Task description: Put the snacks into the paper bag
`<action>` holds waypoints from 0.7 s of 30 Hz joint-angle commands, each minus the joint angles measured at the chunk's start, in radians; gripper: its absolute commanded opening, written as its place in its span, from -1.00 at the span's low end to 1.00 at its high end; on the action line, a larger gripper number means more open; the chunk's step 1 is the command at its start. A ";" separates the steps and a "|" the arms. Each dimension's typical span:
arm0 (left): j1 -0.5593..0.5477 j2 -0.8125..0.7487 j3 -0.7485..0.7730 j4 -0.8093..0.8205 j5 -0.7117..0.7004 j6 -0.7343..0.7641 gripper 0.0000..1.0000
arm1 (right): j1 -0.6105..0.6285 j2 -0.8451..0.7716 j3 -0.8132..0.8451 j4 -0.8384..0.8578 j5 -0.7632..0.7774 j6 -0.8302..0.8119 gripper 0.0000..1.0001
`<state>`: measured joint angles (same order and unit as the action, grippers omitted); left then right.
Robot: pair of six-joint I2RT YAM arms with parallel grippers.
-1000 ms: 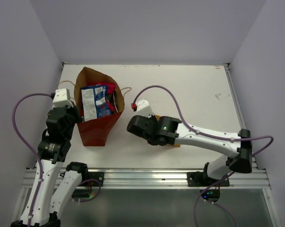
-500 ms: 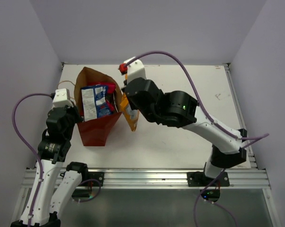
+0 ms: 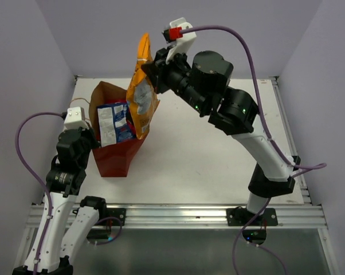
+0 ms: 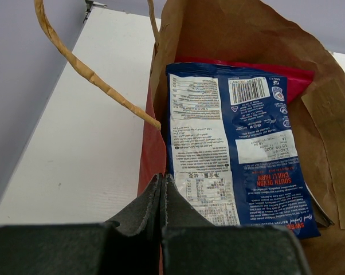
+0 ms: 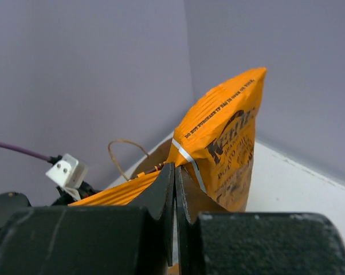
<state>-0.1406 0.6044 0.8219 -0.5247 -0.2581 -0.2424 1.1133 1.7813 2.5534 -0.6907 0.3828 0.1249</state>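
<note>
The paper bag [image 3: 120, 156] stands open at the table's left, red-brown outside, brown inside [image 4: 241, 34]. A blue-and-white snack packet [image 3: 111, 123] stands in it with a pink one [image 3: 133, 107] behind; both show in the left wrist view, blue [image 4: 235, 143] and pink [image 4: 296, 80]. My left gripper [image 3: 93, 141] is shut on the bag's left rim [image 4: 161, 182]. My right gripper [image 3: 153, 71] is shut on the orange-yellow packet [image 3: 141, 97], which hangs above the bag's right rim [image 5: 227, 146]. The dark brown and Doritos packets are not in view.
The bag's string handles stick out on its left [image 4: 86, 71] and right [image 3: 154, 109]. The white table [image 3: 218, 149] is closed in by purple walls on three sides. The right arm reaches high over the table's middle.
My right arm has lifted the orange-yellow packet off the table right of the bag and carried it up and back-left, over the bag's right rim. The left arm has not moved.
</note>
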 commanded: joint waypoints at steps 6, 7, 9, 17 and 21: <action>-0.008 -0.002 -0.001 0.020 -0.009 0.012 -1.00 | -0.070 0.104 0.033 0.276 -0.375 0.056 -1.00; -0.007 0.001 0.000 0.020 -0.007 0.014 -1.00 | -0.078 0.130 0.036 0.290 -0.380 0.061 -1.00; -0.008 0.001 0.000 0.020 -0.009 0.014 -1.00 | -0.087 0.161 0.073 0.318 -0.436 0.080 -1.00; -0.008 0.005 -0.001 0.019 -0.020 0.014 -1.00 | -0.102 0.231 0.103 0.445 -0.535 0.145 -1.00; -0.008 0.005 0.000 0.022 -0.017 0.014 -1.00 | -0.115 0.242 0.024 0.453 -0.562 0.174 -1.00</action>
<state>-0.1406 0.6048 0.8219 -0.5247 -0.2672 -0.2424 1.0103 2.0434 2.5835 -0.3824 -0.1184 0.2554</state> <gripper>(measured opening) 0.007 0.010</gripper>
